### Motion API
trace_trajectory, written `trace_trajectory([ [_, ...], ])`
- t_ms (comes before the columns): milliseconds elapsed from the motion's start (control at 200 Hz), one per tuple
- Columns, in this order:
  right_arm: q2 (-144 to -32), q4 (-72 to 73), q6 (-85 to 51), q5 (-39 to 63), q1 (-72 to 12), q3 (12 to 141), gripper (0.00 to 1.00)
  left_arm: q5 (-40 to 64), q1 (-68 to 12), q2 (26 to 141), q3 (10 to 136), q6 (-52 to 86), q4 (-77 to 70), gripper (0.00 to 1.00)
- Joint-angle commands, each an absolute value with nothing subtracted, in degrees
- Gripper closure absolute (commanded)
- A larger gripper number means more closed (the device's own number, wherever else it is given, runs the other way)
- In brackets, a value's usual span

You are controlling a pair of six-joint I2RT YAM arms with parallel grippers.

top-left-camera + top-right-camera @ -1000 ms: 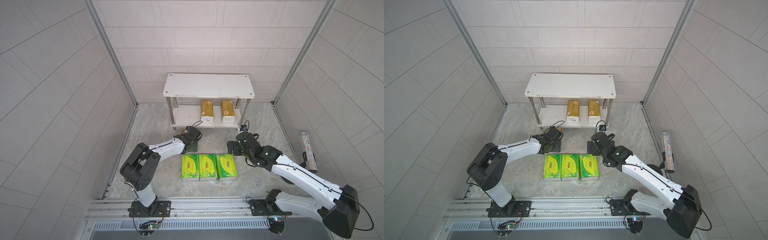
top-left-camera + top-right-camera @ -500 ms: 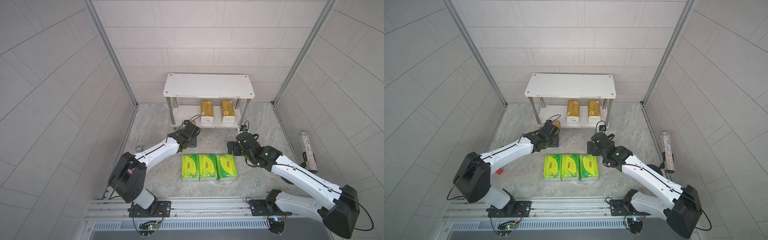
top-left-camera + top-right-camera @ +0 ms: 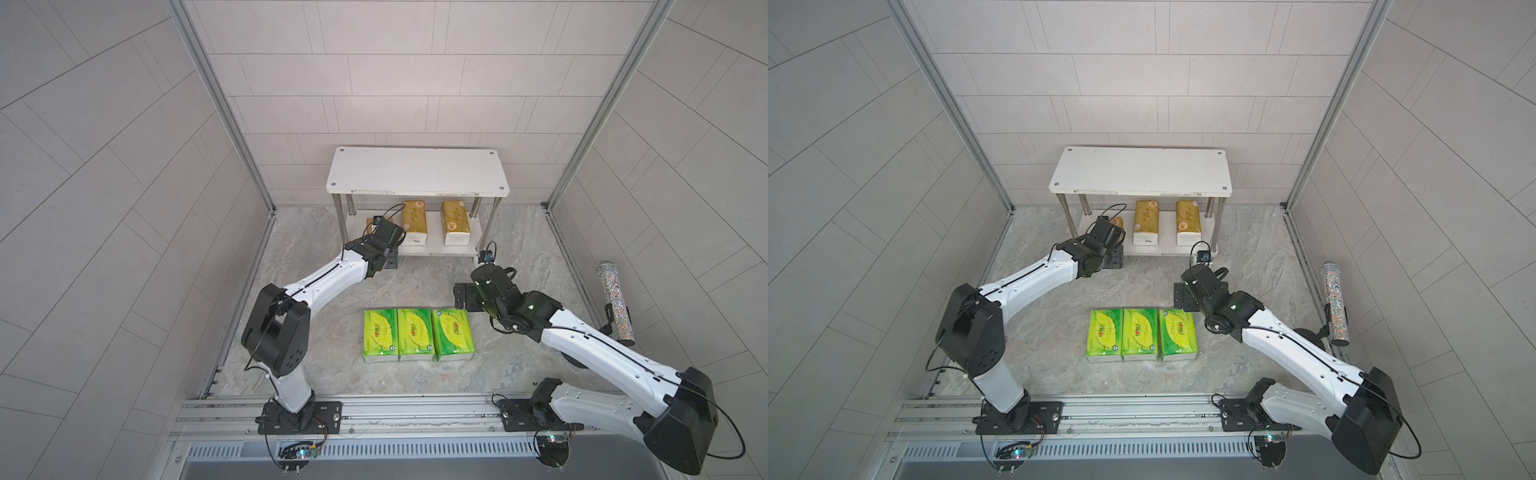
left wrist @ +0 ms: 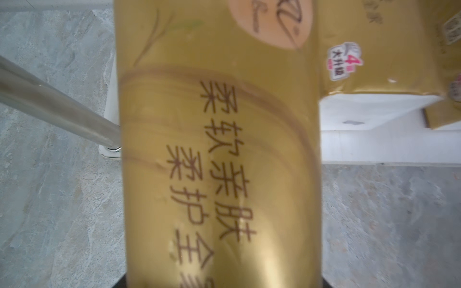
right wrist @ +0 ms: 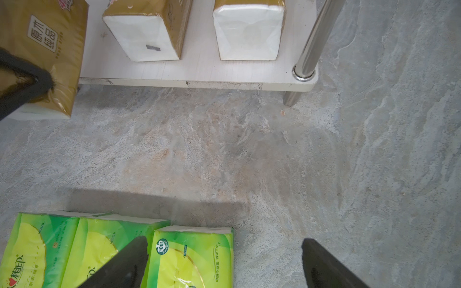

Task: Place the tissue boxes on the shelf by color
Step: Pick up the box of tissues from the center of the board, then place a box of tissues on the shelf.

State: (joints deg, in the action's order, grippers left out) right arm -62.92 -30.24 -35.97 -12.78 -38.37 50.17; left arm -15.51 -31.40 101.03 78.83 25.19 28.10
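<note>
While the right claw (image 3: pixel 463 296) hangs over the tabletop (image 5: pixel 274 162) with its black fingers (image 5: pixel 124 261) spread wide and nothing between them, the left claw (image 3: pixel 384 233) is clamped on a gold-brown tissue pack (image 4: pixel 219 149), which fills the gap between its jaws in the left wrist view. From the right wrist, one finger of that claw (image 5: pixel 22 82) can be seen pressing into the wrapper near the pack's white end. The held pack is at the left end of the shelf (image 3: pixel 415 170), close beside a metal leg (image 4: pixel 57 107), with its near end overhanging the front edge of the lower board (image 3: pixel 432 249); whether it rests on the board cannot be told. On the same board lie the middle gold-brown pack (image 3: pixel 413 222) and the right-hand gold-brown pack (image 3: pixel 455 222), side by side with a gap between them and their white ends facing forward. Three green-and-yellow packs (image 3: pixel 415 334) lie in a tight row on the tabletop, well in front of the shelf. The right claw hovers just behind the right-most one (image 5: pixel 192 259), and whether it touches that pack cannot be told. A glittery cylinder (image 3: pixel 614 303) stands by the right wall.
</note>
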Motion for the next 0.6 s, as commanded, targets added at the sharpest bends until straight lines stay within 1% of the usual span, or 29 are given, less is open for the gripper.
trace_trajectory([
  [0, -62.71, -31.72, -35.17, -12.64, -38.67, 51.22, 0.0, -17.16, -30.19, 104.01, 82.52, 22.81, 29.09, 0.3],
  [255, -62.58, -32.81, -35.08, -11.57, -38.67, 51.58, 0.0, -16.72, -28.06, 109.97, 86.34, 20.24, 27.34, 0.3],
  [430, -62.24, -33.82, -34.67, -11.36, -38.67, 52.23, 0.01, -16.12, -26.09, 112.88, 89.34, 19.83, 27.42, 0.29],
  [510, -62.23, -34.08, -34.59, -11.04, -38.67, 52.33, 0.0, -15.46, -25.28, 114.42, 91.08, 19.22, 27.07, 0.26],
  [595, -62.31, -34.06, -34.53, -10.71, -38.67, 52.25, 0.0, -15.85, -24.88, 116.37, 93.04, 18.78, 27.39, 0.25],
])
